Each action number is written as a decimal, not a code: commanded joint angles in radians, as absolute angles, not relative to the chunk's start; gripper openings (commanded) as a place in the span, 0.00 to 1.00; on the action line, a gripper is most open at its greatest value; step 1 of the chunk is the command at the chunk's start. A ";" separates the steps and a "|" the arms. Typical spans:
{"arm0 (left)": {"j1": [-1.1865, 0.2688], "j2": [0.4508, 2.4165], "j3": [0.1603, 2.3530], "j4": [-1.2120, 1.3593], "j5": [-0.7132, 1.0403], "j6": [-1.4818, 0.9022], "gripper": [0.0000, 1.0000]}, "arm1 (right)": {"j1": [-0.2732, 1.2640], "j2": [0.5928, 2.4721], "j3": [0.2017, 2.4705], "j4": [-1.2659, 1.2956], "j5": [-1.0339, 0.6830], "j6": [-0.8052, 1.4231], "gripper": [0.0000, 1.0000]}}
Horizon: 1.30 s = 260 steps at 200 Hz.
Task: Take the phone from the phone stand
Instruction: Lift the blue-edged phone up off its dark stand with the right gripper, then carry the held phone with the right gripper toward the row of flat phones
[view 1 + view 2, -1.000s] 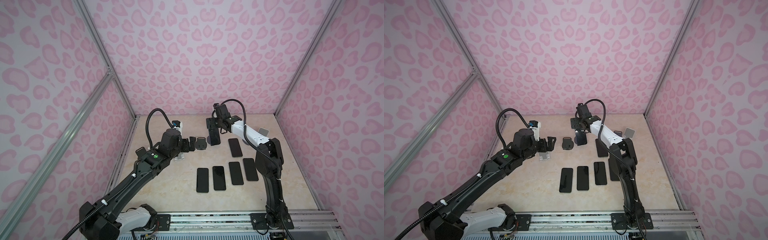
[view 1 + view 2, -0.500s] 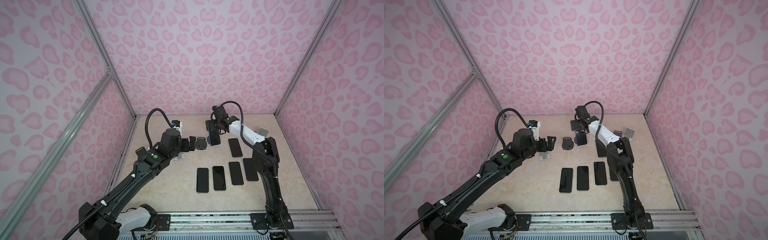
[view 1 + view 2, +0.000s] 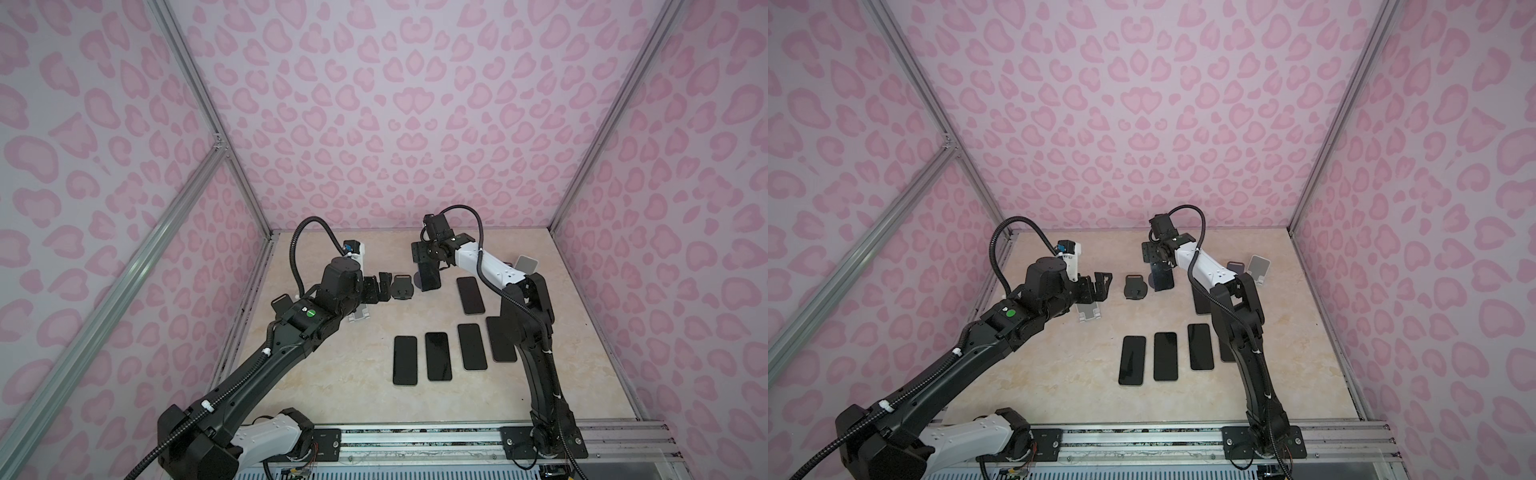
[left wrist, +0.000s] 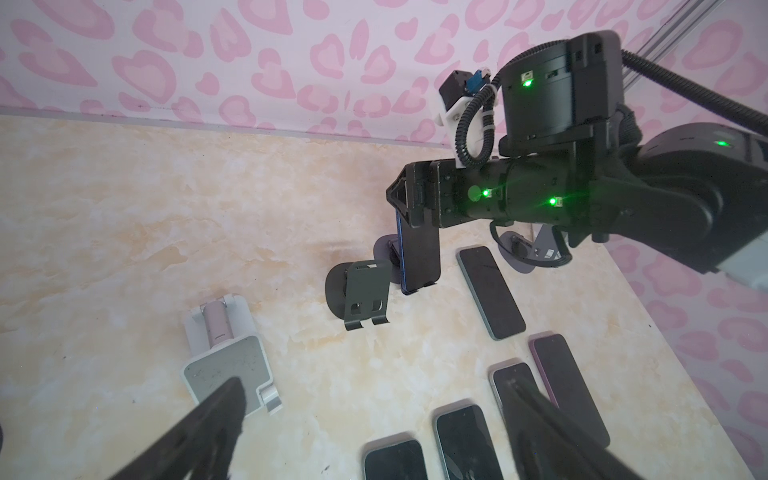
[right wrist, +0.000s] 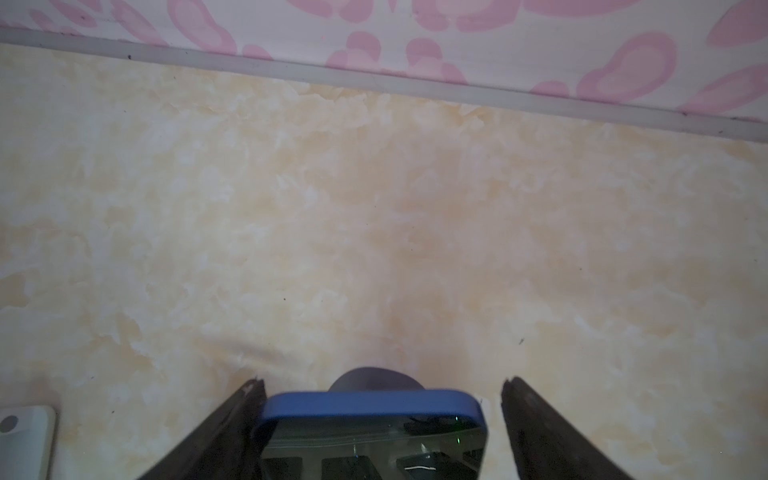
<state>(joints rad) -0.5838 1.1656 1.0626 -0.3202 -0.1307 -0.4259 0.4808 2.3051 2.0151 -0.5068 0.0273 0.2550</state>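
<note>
Blue-cased dark-screen phone (image 4: 419, 257) stands upright in dark round-base phone stand (image 5: 374, 376), back middle of beige marbled surface (image 3: 353, 395). Top edge is free, so grab from above fits. Right claw (image 5: 382, 386) straddles phone top: jaws spread, one finger at case edge, other apart, not clamped yet. Left claw (image 3: 384, 286) is released and empty beside empty dark metal stand (image 4: 368, 291), likely keeping clear. Flat dark phones (image 3: 438, 355) lie in row nearer front.

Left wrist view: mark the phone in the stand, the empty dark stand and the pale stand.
phone (image 4: 420, 257), left wrist view, middle of its dark face.
empty dark stand (image 4: 368, 286), left wrist view, its back plate.
pale stand (image 4: 227, 368), left wrist view, its grey plate.
</note>
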 commanded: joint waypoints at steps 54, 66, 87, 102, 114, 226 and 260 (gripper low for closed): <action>-0.584 1.155 1.065 -0.288 -0.135 -0.427 1.00 | 0.484 2.321 2.019 -0.512 0.040 0.276 0.81; -0.584 1.155 1.065 -0.289 -0.135 -0.427 1.00 | 0.485 2.323 2.019 -0.513 0.040 0.278 0.78; -0.584 1.155 1.066 -0.289 -0.136 -0.425 1.00 | 0.485 2.322 2.019 -0.515 0.043 0.275 0.74; -0.584 1.155 1.066 -0.288 -0.137 -0.426 1.00 | 0.487 2.317 2.016 -0.517 0.047 0.272 0.71; -0.584 1.155 1.065 -0.288 -0.135 -0.426 1.00 | 0.491 2.308 2.011 -0.514 0.053 0.269 0.70; -0.584 1.152 1.063 -0.287 -0.142 -0.423 1.00 | 0.518 2.143 1.896 -0.463 0.115 0.253 0.67; -0.584 1.158 1.068 -0.302 -0.181 -0.423 1.00 | 0.539 2.054 1.847 -0.490 0.166 0.273 0.67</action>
<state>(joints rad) -0.5838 1.1610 1.0626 -0.3202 -0.1413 -0.4255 0.5274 2.1021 1.8717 -0.5003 0.1116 0.2581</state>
